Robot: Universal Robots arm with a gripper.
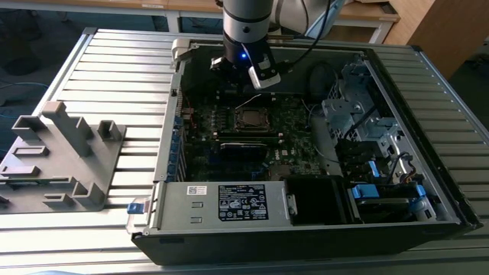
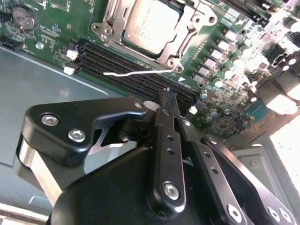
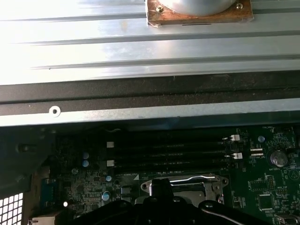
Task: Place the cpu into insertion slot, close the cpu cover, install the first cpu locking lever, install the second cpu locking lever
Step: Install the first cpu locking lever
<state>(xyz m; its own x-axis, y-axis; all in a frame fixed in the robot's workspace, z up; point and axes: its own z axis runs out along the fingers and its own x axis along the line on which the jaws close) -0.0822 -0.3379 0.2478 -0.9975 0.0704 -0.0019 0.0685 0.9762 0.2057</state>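
**Inside the case: cpu seated, cover down, lever hanging loose**

Down over the board (image 2: 51, 44) in the open case (image 1: 306, 243), the arm (image 1: 246, 23) is hanging with the gripper (image 2: 168, 96) just off the socket's edge, above the memory slots (image 2: 119, 58). Its fingers are sitting pinched together and I'm not seeing anything between them, so it's carrying nothing.

The cpu (image 2: 151, 26) is lying flat in the socket, silver top facing up. The cover (image 2: 186, 37) is looking folded down around it, framing the chip. So I'm calling steps one and two done.

What's not done: a thin wire lever (image 2: 136, 72) is sticking out free beside the socket. It's crossing over the memory slots instead of lying tucked along the frame, and in the exterior view it's poking up at an angle too. The gripper's tip is hovering near that lever, apart from it as far as I can tell.

Whether the other lever is hooked, I'm not able to tell from where I'm standing. I'm guessing we're roughly halfway, with the lever work remaining.
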